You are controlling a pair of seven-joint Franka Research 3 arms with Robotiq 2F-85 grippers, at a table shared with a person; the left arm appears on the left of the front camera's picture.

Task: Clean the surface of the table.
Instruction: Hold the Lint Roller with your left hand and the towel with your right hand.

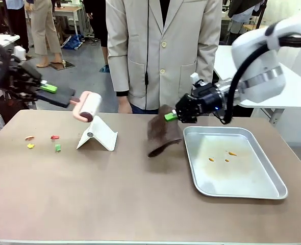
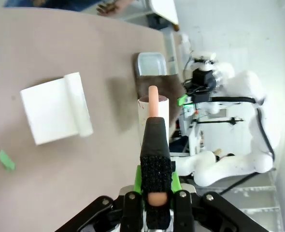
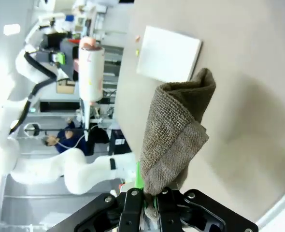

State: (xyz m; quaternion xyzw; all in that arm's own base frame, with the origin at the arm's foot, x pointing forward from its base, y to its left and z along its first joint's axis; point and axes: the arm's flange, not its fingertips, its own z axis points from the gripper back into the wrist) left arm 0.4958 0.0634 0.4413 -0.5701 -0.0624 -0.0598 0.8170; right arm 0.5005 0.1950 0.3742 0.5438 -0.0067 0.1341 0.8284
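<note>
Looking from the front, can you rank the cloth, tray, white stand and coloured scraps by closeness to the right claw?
From the right gripper:
1. cloth, held in it
2. tray, just beside and below
3. white stand, left of centre
4. scraps, far left

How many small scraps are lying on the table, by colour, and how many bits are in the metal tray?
Red scrap on the table: 1
Orange scrap: 1
Yellow scrap: 1
Green scrap: 1
Orange bits in the metal tray: 3
Total: 7
</note>
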